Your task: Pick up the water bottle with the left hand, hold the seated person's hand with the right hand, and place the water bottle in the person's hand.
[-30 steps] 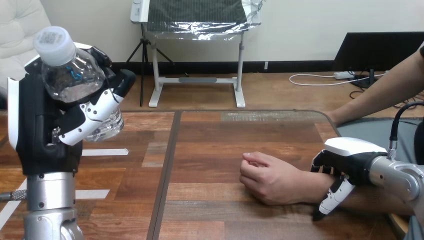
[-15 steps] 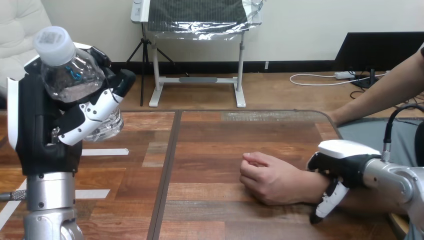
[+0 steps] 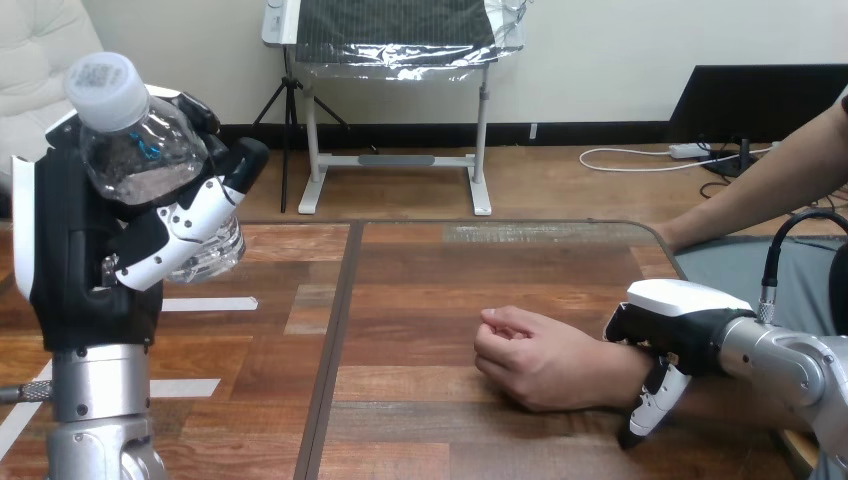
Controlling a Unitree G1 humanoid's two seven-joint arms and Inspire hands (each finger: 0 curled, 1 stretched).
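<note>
The left robot hand (image 3: pixel 95 255) is closed around the water bottle (image 3: pixel 135 150) and holds it up, tilted, at the view's left, so the pickup looks done. The right robot hand (image 3: pixel 670 315) sits over the person's wrist (image 3: pixel 615 378); I cannot tell whether it actually clasps it. The person's hand (image 3: pixel 535 360) rests on the table (image 3: pixel 450 270) as a loose fist, well apart from the bottle. The bottle has not yet been carried across and placed in that hand.

Robot test lab, likely: wooden table (image 3: pixel 450 280) with white tape marks (image 3: pixel 205 304), person's hand (image 3: pixel 545 365) resting there.
</note>
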